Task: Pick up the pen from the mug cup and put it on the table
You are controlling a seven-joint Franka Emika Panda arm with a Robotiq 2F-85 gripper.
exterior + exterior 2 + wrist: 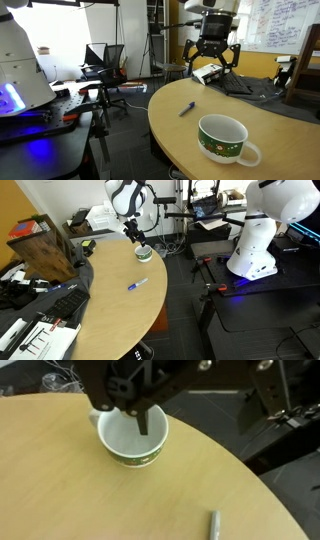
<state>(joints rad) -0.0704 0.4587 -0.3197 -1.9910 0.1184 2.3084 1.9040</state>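
The blue pen [187, 109] lies flat on the light tan table [270, 125], out in the open and apart from the mug. It also shows in the other exterior view [137, 284] and in the wrist view [213, 525]. The green-patterned mug [222, 138] stands upright near the table's curved edge, and its white inside looks empty [130, 440]. My gripper [215, 66] hangs well above the table, over the mug in the wrist view [122, 415]. Its fingers are spread and hold nothing.
A dark bag and a white box [208, 73] lie on the table's far side. A wooden box [42, 245], keyboard and papers crowd one end. A black workbench [45, 112] with clutter, office chairs and a white robot base [262, 240] stand around.
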